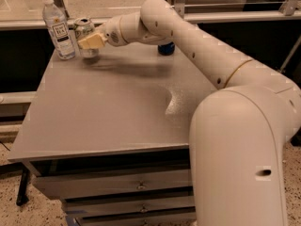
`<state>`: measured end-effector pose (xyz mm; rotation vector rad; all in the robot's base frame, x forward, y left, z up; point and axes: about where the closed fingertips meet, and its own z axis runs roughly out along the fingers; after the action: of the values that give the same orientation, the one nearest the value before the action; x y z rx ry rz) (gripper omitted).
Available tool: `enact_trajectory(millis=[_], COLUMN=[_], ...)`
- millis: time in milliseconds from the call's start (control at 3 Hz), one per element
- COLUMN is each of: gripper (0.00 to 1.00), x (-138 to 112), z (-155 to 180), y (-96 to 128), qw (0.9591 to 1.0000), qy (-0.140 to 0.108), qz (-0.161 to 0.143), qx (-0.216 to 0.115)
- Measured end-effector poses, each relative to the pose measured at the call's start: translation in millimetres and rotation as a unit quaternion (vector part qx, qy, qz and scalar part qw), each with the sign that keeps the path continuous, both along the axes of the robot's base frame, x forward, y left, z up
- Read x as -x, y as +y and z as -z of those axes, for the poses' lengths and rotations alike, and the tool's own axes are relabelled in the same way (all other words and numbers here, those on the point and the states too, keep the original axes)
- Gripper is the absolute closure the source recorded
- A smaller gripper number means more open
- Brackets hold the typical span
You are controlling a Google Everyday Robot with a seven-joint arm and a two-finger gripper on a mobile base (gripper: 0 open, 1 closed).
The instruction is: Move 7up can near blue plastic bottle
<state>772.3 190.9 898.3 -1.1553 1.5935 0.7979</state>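
Observation:
The 7up can [84, 28], silver with green markings, stands at the far left of the grey table [108, 107], just right of the blue plastic bottle [57, 28], a clear bottle with a white cap and white label. My gripper [89, 42] reaches in from the right and is shut on the can, its tan fingers [94, 41] across the can's lower front. The can's base is at or just above the tabletop; I cannot tell which.
A dark blue soda can [166, 48] stands at the table's far edge, mostly hidden behind my arm. My white arm [202, 55] crosses the table's right side. Drawers [136, 187] sit below the front edge. A glass rail runs behind the table.

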Motion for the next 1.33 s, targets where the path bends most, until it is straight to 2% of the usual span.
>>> enact_trajectory(millis=[333, 667, 1333], gripper=[1.0, 0.83, 0.37], x=[-1, -3, -3], z=[4, 8, 12], y=[16, 26, 32], qw=[0.9999, 0.9998, 0.9996], qy=[0.004, 0.009, 0.013], qz=[-0.012, -0.019, -0.023], qx=[-0.002, -0.003, -0.006])
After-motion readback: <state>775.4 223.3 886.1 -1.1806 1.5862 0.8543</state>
